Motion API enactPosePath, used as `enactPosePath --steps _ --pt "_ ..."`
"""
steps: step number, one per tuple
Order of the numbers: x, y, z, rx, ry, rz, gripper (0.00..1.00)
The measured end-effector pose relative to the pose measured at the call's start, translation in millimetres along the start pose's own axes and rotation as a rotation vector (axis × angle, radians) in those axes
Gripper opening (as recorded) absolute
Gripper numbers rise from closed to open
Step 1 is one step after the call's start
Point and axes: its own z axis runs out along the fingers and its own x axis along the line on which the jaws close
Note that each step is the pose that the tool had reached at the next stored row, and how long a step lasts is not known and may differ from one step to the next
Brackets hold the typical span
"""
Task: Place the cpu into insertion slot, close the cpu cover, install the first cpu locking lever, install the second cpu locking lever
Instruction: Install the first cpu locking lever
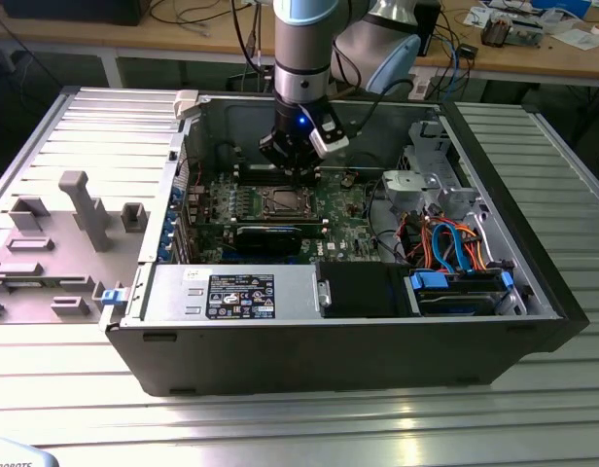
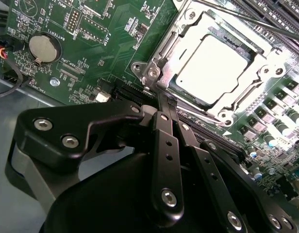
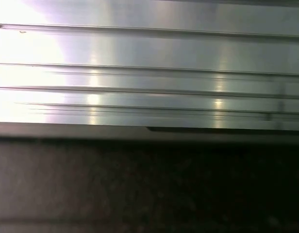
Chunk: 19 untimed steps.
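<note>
The cpu (image 2: 212, 68), a flat square chip with a dull silver top, lies in its socket on the green motherboard (image 2: 91, 29). Over it lies the cpu cover (image 2: 161, 53), a silvery frame whose window shows the chip. A thin metal lever rod (image 2: 251, 20) runs past the socket's far side. My gripper (image 2: 165, 97) is shut, its black fingertips meeting at the socket's near corner; I cannot tell whether anything is pinched there. In the exterior view the gripper (image 1: 298, 173) hangs just behind the socket (image 1: 280, 202) inside the open computer case.
A coin battery (image 2: 44, 47) sits on the board. A long black card (image 1: 268, 236), the power supply (image 1: 231, 292) and a drive cage with blue and orange cables (image 1: 455, 248) crowd the case. A grey fixture (image 1: 56, 233) stands on the ribbed table at the exterior view's left.
</note>
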Motion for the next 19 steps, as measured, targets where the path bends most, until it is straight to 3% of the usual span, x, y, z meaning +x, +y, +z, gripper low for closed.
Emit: enactPosePath --steps 7,15,19 --pt "-0.2 0.0 0.8 0.0011 0.0 0.0 0.11" --pt "-0.1 -0.1 2.9 0.0105 0.0006 0.0 0.11" --pt "-0.3 0.1 1.9 0.0094 -0.0002 0.0 0.11"
